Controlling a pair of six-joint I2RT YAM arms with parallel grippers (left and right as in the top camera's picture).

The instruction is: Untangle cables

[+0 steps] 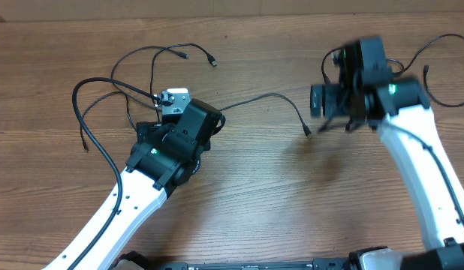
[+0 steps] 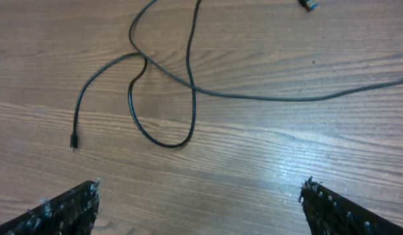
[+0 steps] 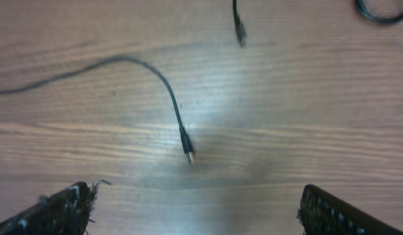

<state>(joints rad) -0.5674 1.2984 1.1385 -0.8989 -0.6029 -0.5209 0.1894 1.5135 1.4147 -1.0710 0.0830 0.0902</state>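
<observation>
Hovering with left claw point(image 2: 200, 190) and right claw point(image 3: 198, 190) wide open and empty, we risk pinching two crossed cables point(image 2: 192, 87) at twelve o'clock, tightening the tangle.

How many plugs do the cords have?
6 small plugs on the thin black cords: two at the top, one far left, one mid-table near the right claw, two by the right arm. Others may hide under the left arm.

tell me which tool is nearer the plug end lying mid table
Right: the right tool hovers just beside the plug; the left tool is far off by the loops.
</observation>
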